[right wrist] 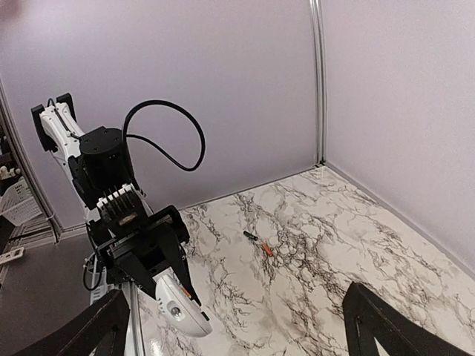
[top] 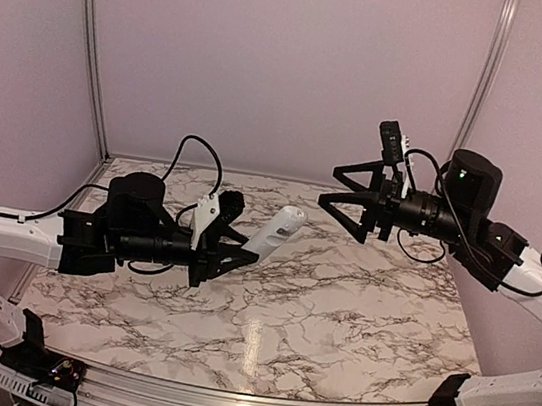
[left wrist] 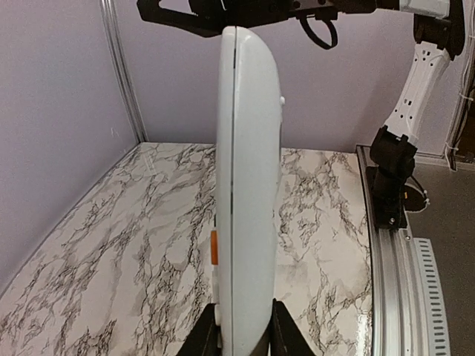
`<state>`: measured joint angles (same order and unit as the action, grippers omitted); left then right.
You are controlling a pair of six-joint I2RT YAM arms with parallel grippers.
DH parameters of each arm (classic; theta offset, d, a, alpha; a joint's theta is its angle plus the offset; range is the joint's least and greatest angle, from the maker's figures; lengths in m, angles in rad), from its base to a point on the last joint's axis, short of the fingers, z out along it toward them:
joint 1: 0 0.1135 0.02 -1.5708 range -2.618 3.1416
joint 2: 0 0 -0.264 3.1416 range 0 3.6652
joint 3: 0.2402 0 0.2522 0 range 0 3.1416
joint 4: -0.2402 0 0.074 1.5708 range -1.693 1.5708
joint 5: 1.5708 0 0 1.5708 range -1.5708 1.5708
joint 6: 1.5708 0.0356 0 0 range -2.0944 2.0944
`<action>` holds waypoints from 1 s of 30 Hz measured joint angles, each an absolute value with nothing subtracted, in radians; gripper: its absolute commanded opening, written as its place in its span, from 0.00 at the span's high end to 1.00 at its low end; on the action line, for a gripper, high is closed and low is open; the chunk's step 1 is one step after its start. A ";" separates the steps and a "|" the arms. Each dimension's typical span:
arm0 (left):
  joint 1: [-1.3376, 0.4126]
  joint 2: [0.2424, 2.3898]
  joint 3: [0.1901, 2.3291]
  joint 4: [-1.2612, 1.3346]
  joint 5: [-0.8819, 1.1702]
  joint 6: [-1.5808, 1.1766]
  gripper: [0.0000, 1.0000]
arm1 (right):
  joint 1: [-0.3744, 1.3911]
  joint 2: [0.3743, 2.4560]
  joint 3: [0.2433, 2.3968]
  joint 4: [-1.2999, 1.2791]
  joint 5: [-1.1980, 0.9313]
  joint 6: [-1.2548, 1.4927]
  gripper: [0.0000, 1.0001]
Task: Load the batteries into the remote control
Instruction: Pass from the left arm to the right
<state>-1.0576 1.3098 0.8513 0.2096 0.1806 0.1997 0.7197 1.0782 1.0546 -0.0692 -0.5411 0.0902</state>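
My left gripper [top: 245, 230] is shut on the lower end of the white remote [top: 277, 232] and holds it in the air, pointing toward the right arm. The left wrist view shows the remote [left wrist: 249, 185] edge-on between the fingers [left wrist: 202, 340], with a small orange piece [left wrist: 214, 247] at its left edge. Two batteries lie on the marble in the right wrist view, one dark [right wrist: 252, 236] and one orange-red [right wrist: 268, 251], close together. My right gripper [top: 330, 185] is open and empty, raised well above the table and facing the remote [right wrist: 182, 311].
The marble table [top: 338, 303] has purple walls on three sides with metal corner posts [top: 87, 36]. A cable [top: 197, 152] loops over the left arm. The batteries do not show in the top view.
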 measured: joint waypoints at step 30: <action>-1.005 1.423 0.738 0.825 0.547 -0.397 1.00 | 0.812 1.312 1.037 0.244 -0.909 0.283 0.53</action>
